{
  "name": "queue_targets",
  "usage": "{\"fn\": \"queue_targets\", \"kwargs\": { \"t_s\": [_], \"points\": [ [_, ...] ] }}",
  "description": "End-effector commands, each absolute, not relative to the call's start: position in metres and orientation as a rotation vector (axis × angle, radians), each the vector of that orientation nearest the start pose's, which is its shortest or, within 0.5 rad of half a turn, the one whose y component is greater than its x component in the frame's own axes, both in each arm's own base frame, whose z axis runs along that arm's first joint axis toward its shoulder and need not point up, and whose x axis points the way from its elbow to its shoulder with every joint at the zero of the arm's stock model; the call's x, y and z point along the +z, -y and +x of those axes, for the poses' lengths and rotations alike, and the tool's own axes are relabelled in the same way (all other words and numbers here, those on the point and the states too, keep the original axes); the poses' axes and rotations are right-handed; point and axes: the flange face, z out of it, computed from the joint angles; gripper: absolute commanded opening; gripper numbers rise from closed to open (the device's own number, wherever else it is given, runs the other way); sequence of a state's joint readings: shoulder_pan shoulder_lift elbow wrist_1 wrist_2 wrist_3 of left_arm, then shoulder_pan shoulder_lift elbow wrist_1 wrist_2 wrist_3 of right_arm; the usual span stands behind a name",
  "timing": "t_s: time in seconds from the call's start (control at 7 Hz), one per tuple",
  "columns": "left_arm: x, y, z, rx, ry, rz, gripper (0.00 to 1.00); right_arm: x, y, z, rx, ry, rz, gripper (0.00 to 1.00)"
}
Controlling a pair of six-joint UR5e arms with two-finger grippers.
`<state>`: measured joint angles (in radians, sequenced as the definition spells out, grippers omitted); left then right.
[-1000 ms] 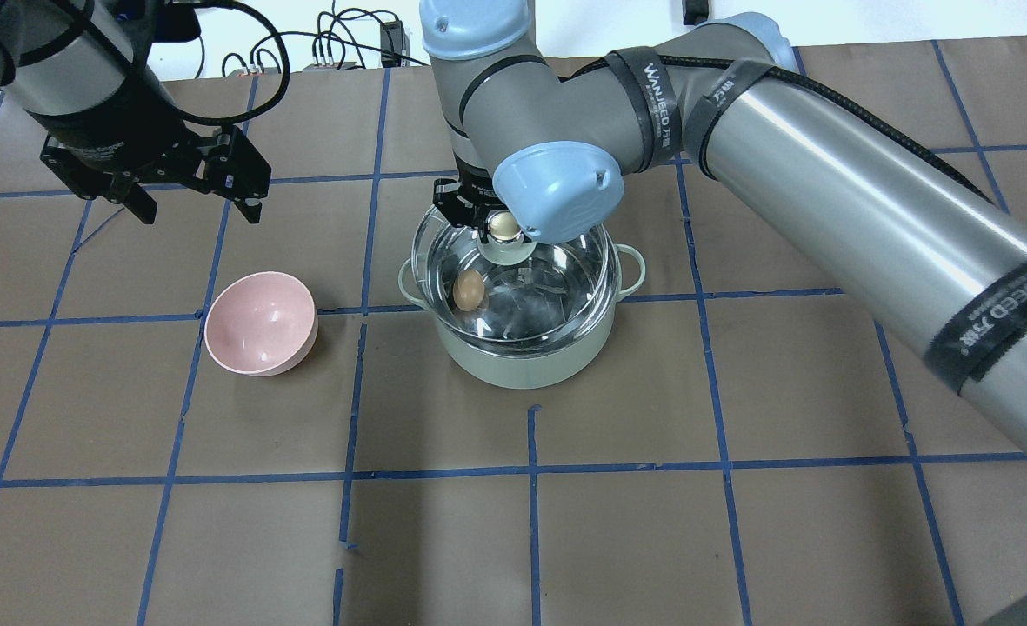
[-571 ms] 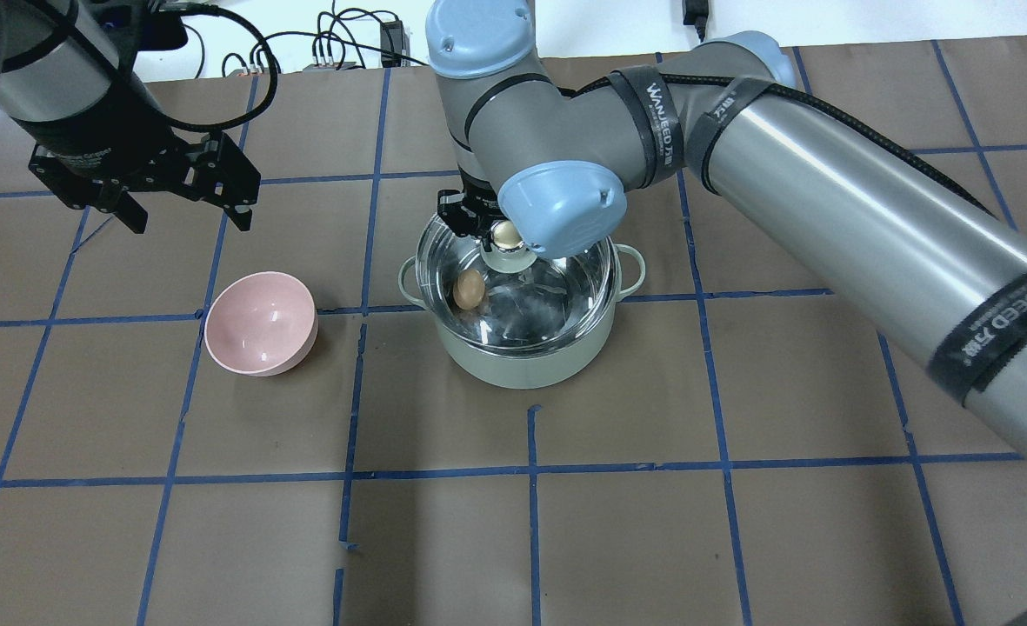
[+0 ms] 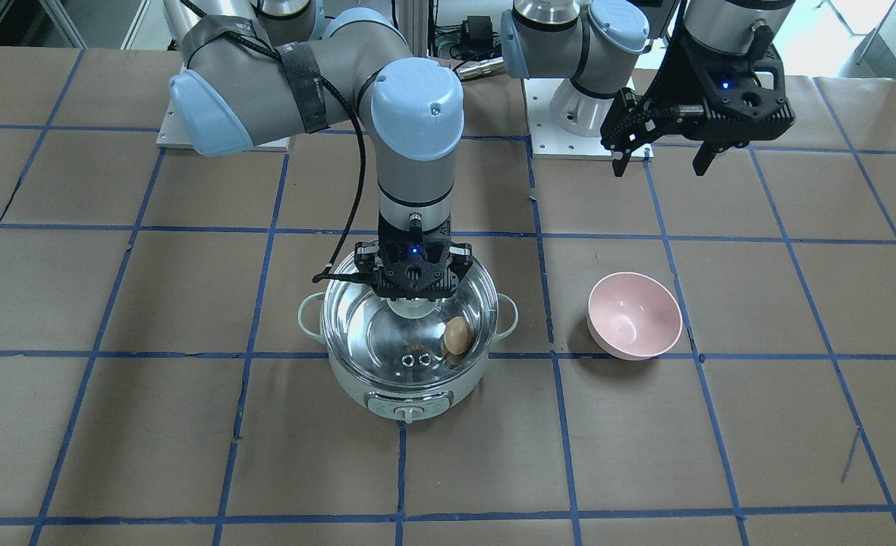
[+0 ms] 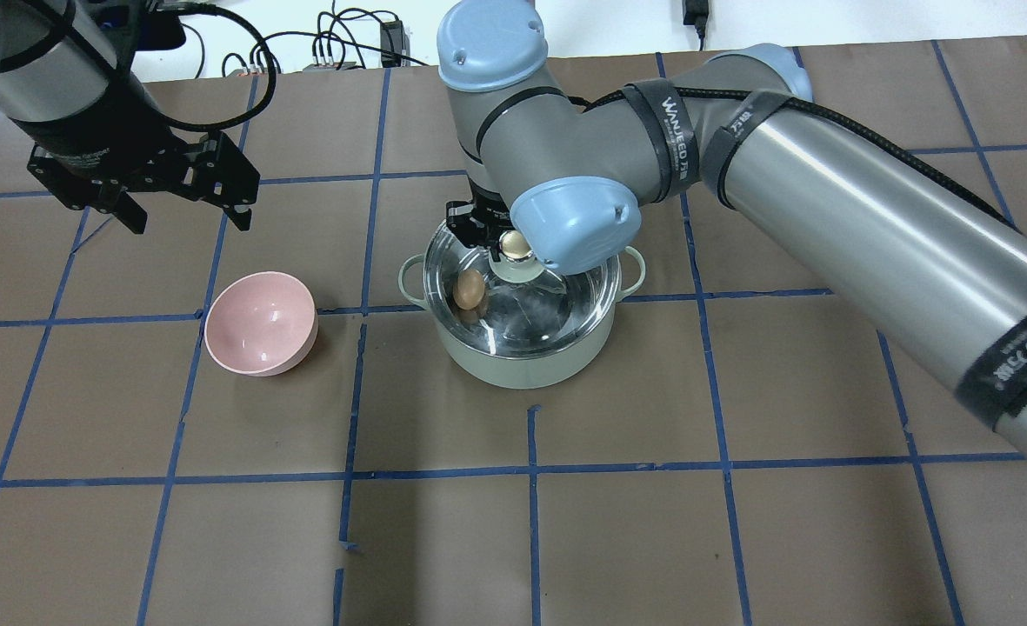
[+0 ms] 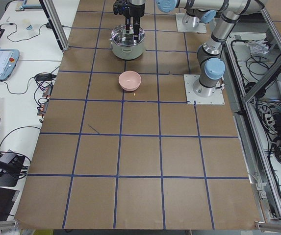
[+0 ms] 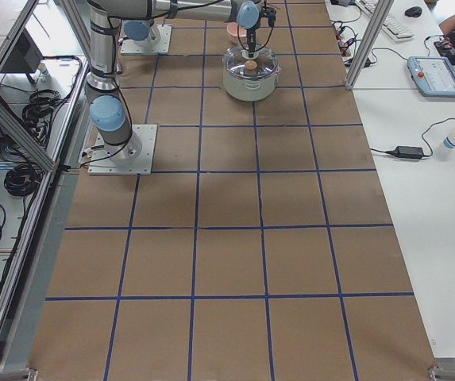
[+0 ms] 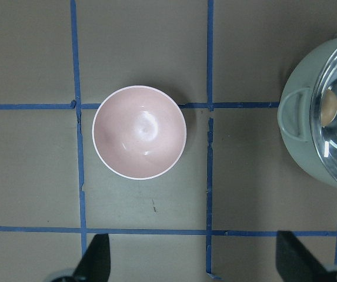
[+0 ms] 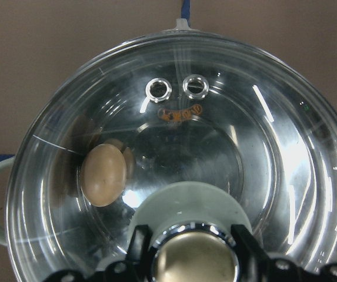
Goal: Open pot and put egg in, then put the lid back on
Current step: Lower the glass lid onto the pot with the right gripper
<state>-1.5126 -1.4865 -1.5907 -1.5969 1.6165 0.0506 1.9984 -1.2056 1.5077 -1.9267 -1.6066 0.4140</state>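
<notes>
- The right gripper [image 8: 192,261] stands straight over the pot [image 3: 410,398]. Its fingers are clamped on the knob [image 8: 194,270] of the lid [image 8: 233,135] (knob dead centre between them).
- The lid covers the pot. I judge it seated, though I can't vouch for the whole rim.
- The egg [image 8: 103,174] lies inside under the glass, at 10 o'clock from the knob in the right wrist view.
- The left gripper [image 3: 660,168] hangs with fingers apart, well off beyond the bowl [image 7: 139,132].
- My guess is that only letting go and a straight lift are left.

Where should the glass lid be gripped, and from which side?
By the tan knob at its centre, from straight above: the lid is a broad, smooth glass dome lying level over the pot, and the knob is its only narrow raised part.
</notes>
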Motion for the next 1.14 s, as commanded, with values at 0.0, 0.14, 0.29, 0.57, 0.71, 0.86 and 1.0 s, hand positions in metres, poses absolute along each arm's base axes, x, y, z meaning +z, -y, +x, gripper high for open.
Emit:
{"fn": "queue_targets", "kwargs": {
  "t_s": [0.0, 0.14, 0.29, 0.57, 0.71, 0.86, 1.0],
  "points": [
    [0.5156, 0.4656, -0.1025, -0.055, -3.093, -0.011, 1.0, 0.3485, 0.5201, 0.3792, -0.1, -3.147, -0.023, 0.02],
    [0.5156, 0.4656, -0.1026, -0.056, -3.095, -0.011, 1.0, 0.3472, 0.5203, 0.3794, -0.099, -3.146, -0.023, 0.02],
    [0.5156, 0.4656, -0.1025, -0.055, -3.093, -0.011, 1.0, 0.3468, 0.5211, 0.3797, -0.106, -3.145, -0.023, 0.02],
    [0.5156, 0.4656, -0.1025, -0.055, -3.093, -0.011, 1.0, 0.3439, 0.5246, 0.3801, -0.122, -3.14, -0.022, 0.02],
    [0.5156, 0.4656, -0.1025, -0.055, -3.093, -0.011, 1.0, 0.3442, 0.5248, 0.3803, -0.126, -3.139, -0.025, 0.02],
    [0.5156, 0.4656, -0.1025, -0.055, -3.093, -0.011, 1.0, 0.3444, 0.5251, 0.38, -0.13, -3.141, -0.036, 0.02],
    [0.5156, 0.4654, -0.1032, -0.055, -3.093, -0.009, 1.0, 0.3447, 0.526, 0.3784, -0.145, -3.156, -0.035, 0.02]
  ]
}}
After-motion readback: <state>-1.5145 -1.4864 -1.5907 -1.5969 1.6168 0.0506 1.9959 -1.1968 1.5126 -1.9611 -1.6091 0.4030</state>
